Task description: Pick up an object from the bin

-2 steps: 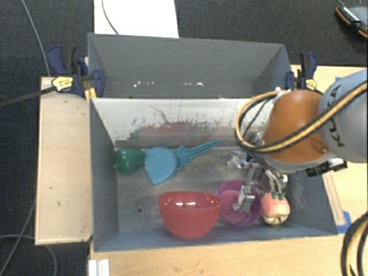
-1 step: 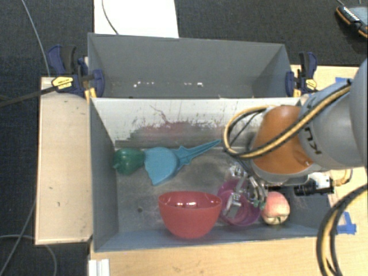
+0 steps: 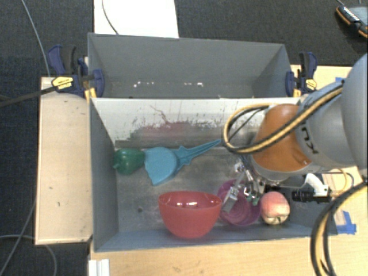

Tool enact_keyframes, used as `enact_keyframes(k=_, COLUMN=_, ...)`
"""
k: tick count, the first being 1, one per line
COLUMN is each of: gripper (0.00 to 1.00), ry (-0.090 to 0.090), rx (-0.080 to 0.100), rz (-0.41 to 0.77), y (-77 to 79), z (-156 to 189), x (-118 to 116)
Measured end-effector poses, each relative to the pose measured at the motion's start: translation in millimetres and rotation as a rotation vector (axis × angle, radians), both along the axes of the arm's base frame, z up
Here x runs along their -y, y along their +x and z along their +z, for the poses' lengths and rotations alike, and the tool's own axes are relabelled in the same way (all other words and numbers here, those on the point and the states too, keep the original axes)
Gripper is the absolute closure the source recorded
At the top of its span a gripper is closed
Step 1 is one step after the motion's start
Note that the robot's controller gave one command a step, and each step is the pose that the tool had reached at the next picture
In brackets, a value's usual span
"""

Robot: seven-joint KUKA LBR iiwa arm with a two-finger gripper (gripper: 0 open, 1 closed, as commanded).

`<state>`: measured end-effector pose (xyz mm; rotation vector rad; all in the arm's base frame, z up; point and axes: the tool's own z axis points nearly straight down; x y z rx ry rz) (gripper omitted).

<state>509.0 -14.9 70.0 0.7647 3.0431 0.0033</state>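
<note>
Red round plastic bowl [image 3: 190, 213] lies at the near bin wall, and just right of it the tool [image 3: 244, 190], wide or narrow I cannot tell, hangs over a purple translucent cup [image 3: 241, 214], seemingly in the approach step; next it probably must grip the rim and lift.

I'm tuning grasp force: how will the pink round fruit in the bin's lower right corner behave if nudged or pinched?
The pink round fruit looks ball-like, so a nudge would probably roll it, though the purple cup beside it and the bin wall may stop it. Its smooth curved skin might slip from a shallow pinch.
</note>
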Motion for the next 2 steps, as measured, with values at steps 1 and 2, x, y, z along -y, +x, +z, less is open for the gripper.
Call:
enact_keyframes(k=1, gripper=1.00, ry=0.000, rx=-0.005, rz=0.189, y=-4.6, z=8.0, x=-4.4)
enact_keyframes(k=2, gripper=1.00, ry=0.000, rx=-0.005, rz=0.190, y=-4.8, z=8.2, x=-4.4)
